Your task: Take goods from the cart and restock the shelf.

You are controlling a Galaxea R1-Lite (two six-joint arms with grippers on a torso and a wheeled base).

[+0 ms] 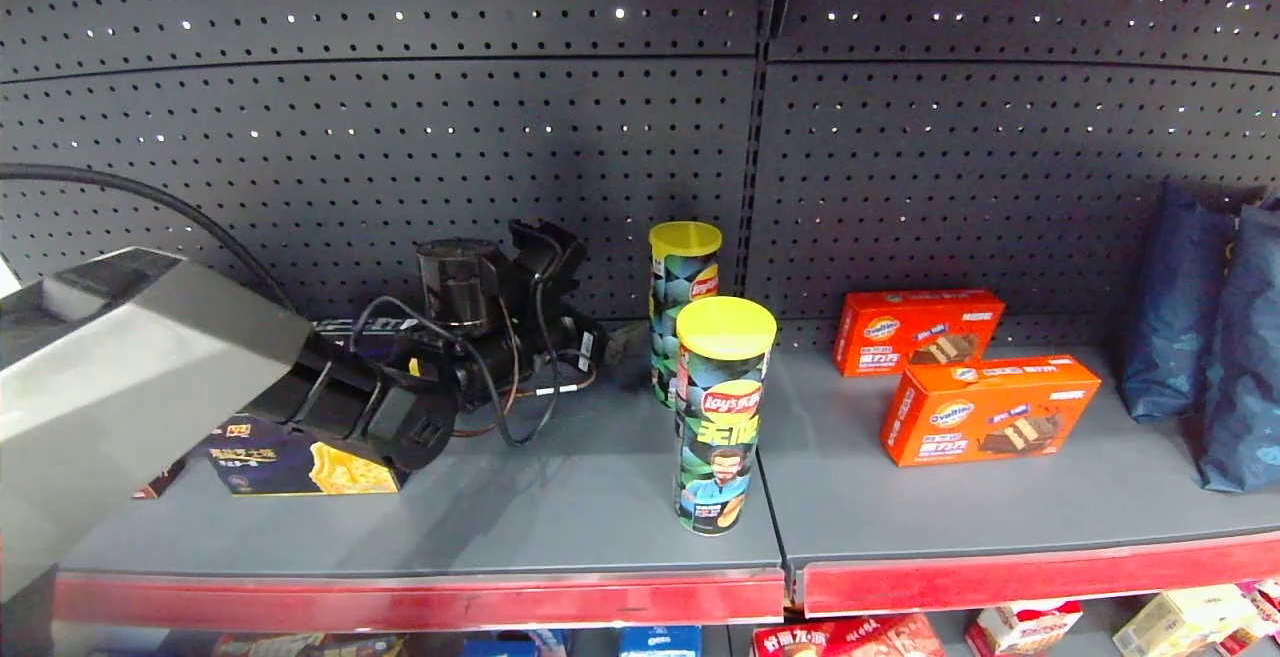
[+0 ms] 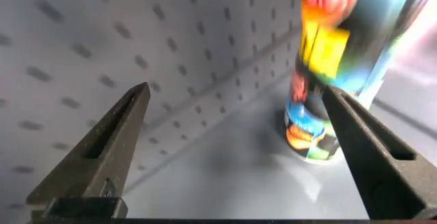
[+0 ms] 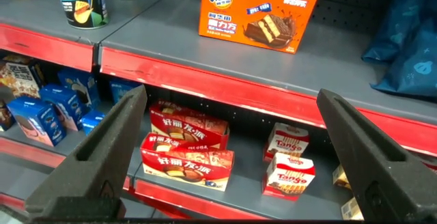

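- Holding my left hand (image 2: 235, 91) spread and empty beside the rear chip can (image 1: 683, 307), which stands upright at the shelf (image 1: 560, 527) back, behind the front can (image 1: 725, 412), probably to fill the row.
- Right hand (image 3: 232, 94) released, empty, facing the shelf front.

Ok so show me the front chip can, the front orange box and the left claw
front chip can (image 1: 722, 415), head view, middle of its label.
front orange box (image 1: 985, 409), head view, middle of its front face.
left claw (image 2: 235, 91), left wrist view, midway between its open fingertips.

Head camera faces the shelf (image 1: 560, 527); both closer wrist cameras share its chip cans (image 1: 722, 417).
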